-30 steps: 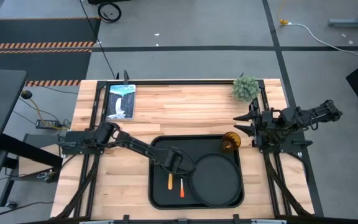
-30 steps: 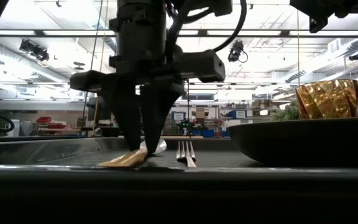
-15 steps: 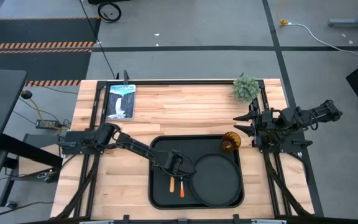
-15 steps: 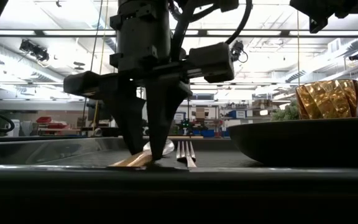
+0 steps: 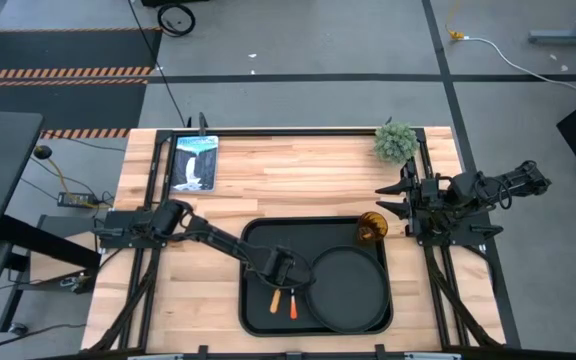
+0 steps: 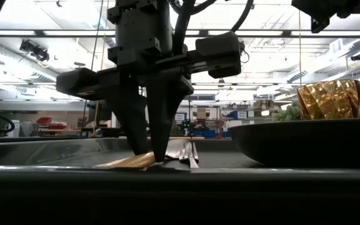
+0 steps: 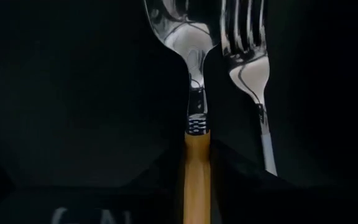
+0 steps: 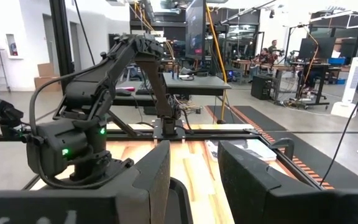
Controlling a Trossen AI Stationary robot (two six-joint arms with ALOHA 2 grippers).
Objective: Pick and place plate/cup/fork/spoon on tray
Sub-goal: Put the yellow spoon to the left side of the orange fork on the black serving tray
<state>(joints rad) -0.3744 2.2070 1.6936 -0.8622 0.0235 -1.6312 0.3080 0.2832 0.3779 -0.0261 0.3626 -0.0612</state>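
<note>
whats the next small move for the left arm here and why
Probably open a little wider and lift straight up. The spoon already lies on the tray beside the fork, and the left gripper stands low over its handle, fingers slightly apart. Plate and cup are on the tray too.

Two dark robot arms on black frame mounts at a wooden table.

The left arm (image 5: 208, 236) is matte black, built of rounded joint housings and slim links; the right wrist view shows a black cable looping along it and a green light on its housing. Its gripper (image 6: 150, 153) has a boxy grey-black body with a cross-bar and two tapering dark fingers (image 6: 134, 122). The right arm (image 5: 468, 190) is equally dark, with blocky fingers (image 8: 247, 180).
</note>
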